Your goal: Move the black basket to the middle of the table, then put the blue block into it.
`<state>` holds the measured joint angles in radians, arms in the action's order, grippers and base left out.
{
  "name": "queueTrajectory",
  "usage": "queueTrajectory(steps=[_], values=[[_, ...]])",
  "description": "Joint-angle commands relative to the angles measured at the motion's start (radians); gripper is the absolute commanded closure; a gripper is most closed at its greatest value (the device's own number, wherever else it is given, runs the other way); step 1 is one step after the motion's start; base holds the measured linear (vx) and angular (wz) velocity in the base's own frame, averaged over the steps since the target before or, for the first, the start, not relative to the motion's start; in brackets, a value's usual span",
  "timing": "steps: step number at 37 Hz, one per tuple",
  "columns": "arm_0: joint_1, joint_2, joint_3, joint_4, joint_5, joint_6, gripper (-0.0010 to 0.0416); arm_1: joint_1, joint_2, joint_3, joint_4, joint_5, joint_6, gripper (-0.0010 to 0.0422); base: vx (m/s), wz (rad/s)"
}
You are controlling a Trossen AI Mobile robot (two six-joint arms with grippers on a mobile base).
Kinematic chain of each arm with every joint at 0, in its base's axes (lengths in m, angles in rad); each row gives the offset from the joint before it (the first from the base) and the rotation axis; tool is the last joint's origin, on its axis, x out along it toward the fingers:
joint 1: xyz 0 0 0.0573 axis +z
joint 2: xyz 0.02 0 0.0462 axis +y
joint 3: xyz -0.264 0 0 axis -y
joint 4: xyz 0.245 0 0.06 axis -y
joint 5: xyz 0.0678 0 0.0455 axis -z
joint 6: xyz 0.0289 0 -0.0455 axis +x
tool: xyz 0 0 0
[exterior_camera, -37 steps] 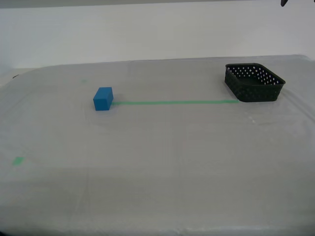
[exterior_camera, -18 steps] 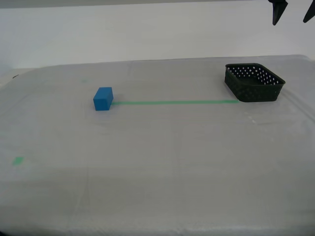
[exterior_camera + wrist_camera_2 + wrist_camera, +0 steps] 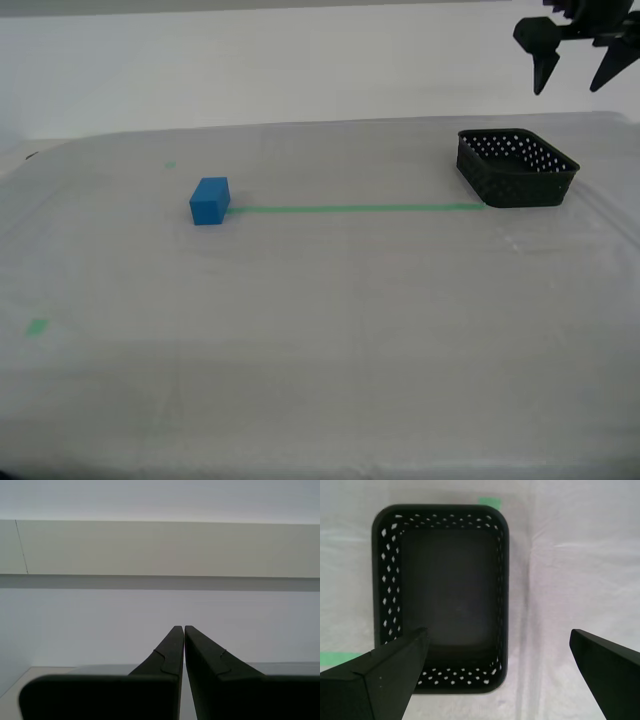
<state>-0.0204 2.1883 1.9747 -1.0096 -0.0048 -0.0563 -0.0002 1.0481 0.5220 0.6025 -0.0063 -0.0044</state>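
Observation:
The black basket (image 3: 520, 188) stands empty at the exterior view's right on the table (image 3: 330, 300), at one end of the green tape line. The blue block (image 3: 209, 200) rests at the line's other end, toward the exterior view's left. My first gripper (image 3: 569, 88) hangs open in the air above the basket, touching nothing. From its own camera the first gripper (image 3: 497, 635) looks straight down on the basket (image 3: 386, 580), one finger over the basket, the other beyond its rim. My second gripper (image 3: 180, 628) is shut on nothing and faces a white wall.
A thin green tape line (image 3: 350, 208) runs between block and basket. Small green tape marks (image 3: 37, 326) lie near the exterior view's left edge. A white wall rises behind the table's far edge.
My first gripper has come down into the exterior view's top right, over the basket, with its fingers spread. Block and basket have not moved.

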Motion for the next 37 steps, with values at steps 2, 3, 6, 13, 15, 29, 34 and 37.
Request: queueTrajectory(steps=[2, 3, 6, 13, 15, 29, 34, 37], values=[[-0.006, 0.038, 0.001, 0.020, -0.016, 0.003, 0.0011, 0.000, 0.000, 0.000, 0.004, -0.001, 0.002, 0.0412, 0.000, 0.000], [-0.010, 0.049, 0.001, 0.022, -0.020, 0.004, 0.0011, 0.000, 0.000, 0.000, 0.005, -0.001, 0.002, 0.0412, 0.000, 0.000], [-0.019, 0.073, 0.001, 0.026, -0.036, 0.004, 0.0011, 0.000, 0.000, 0.000, 0.002, -0.001, 0.002, 0.0412, 0.000, 0.000], [-0.031, 0.133, 0.001, 0.076, -0.057, 0.004, 0.0011, 0.000, 0.000, 0.000, 0.001, -0.001, 0.002, 0.0412, 0.000, 0.000], [-0.032, 0.151, 0.001, 0.094, -0.056, 0.005, 0.0011, 0.000, 0.000, 0.000, 0.000, -0.001, 0.002, 0.0412, 0.000, 0.000], [-0.032, 0.231, 0.001, 0.197, -0.052, 0.051, 0.0011, 0.000, 0.000, 0.002, -0.005, -0.001, 0.002, 0.0412, 0.000, 0.000], [-0.032, 0.270, 0.001, 0.225, -0.050, 0.072, 0.0011, 0.000, 0.000, 0.000, -0.003, -0.001, 0.002, 0.0412, 0.000, 0.000], [-0.031, 0.290, 0.001, 0.232, -0.049, 0.078, 0.0011, 0.000, 0.000, 0.000, -0.005, -0.001, 0.002, 0.0412, 0.000, 0.000]])
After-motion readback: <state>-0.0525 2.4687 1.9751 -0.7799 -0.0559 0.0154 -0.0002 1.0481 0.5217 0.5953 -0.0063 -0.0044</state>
